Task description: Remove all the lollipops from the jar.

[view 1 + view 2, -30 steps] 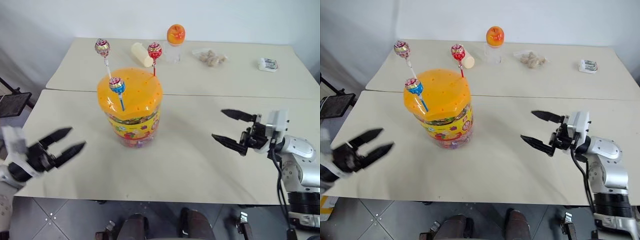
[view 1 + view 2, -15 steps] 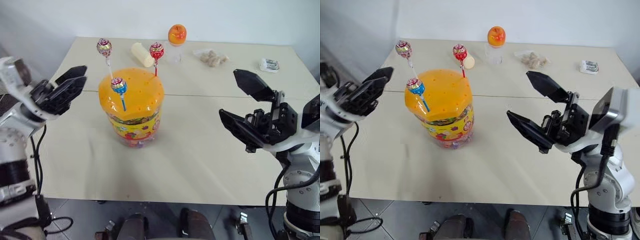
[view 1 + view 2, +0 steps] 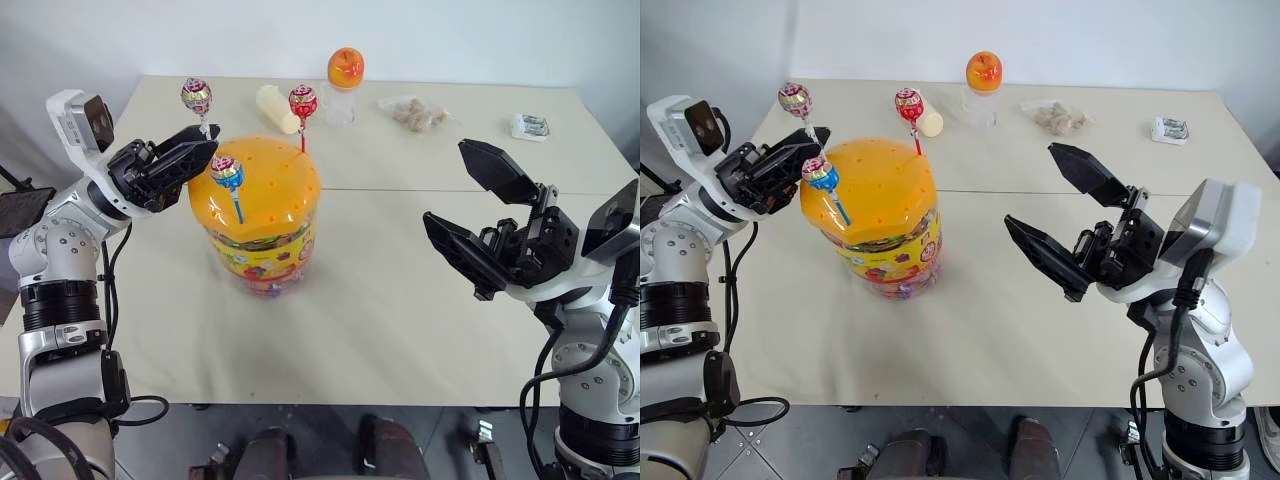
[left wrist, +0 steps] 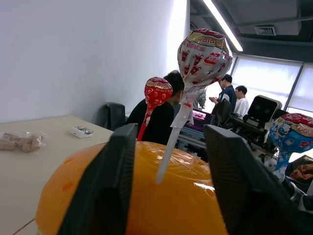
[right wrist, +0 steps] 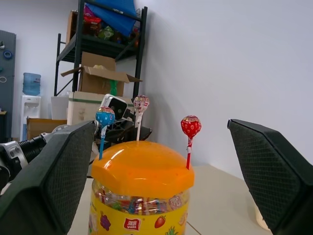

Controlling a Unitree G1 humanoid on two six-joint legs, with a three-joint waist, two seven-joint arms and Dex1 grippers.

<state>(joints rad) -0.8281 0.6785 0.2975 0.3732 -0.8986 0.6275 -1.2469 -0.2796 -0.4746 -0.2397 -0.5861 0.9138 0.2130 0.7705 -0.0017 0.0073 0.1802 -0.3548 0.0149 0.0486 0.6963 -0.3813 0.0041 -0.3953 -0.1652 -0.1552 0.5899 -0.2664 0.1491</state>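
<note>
Left eye view: we see the jar (image 3: pixel 257 222) standing on the tabletop (image 3: pixel 380 290) left of centre, its orange lid (image 3: pixel 262 185) holding three lollipops upright — the pink-purple lollipop (image 3: pixel 196 97) at far left, the red lollipop (image 3: pixel 302 102) at far right, the blue lollipop (image 3: pixel 226 171) nearest. Our left gripper (image 4: pixel 168 161) sits at the lid's left edge, fingers parted around the pink-purple one's white stick, not pinching it. Our right gripper (image 3: pixel 478 220) hangs spread wide, well right of the jar.
</note>
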